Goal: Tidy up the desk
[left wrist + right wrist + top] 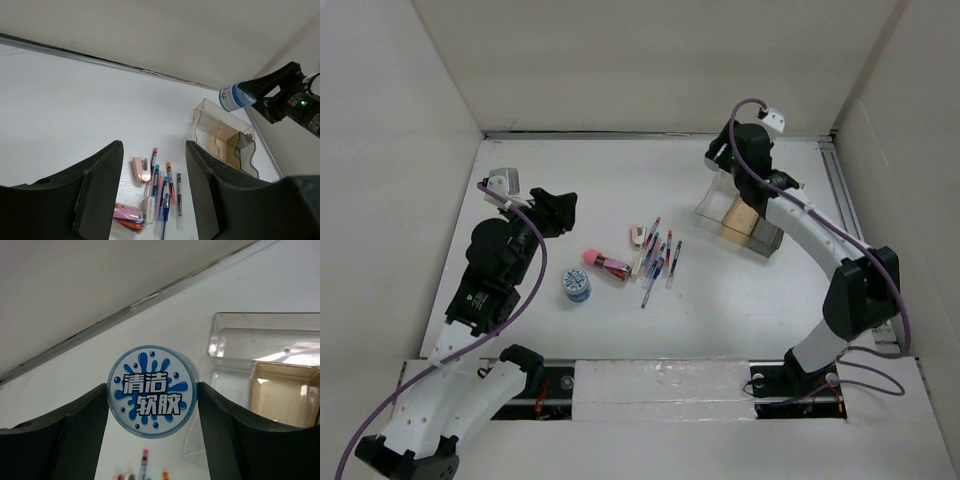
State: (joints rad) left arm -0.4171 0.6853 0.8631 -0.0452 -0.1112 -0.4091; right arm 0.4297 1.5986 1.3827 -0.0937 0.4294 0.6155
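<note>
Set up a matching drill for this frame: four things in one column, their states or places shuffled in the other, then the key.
Things
1. left gripper
2. right gripper
3. pens
4. clear compartment box

States or places
A. stands toward the far right of the desk
B. jaws shut on a blue-labelled round tub
C. jaws open, holding nothing
D. lie loose in a cluster mid-desk

Pairs: 1-C, 2-B, 3-D, 4-A
</note>
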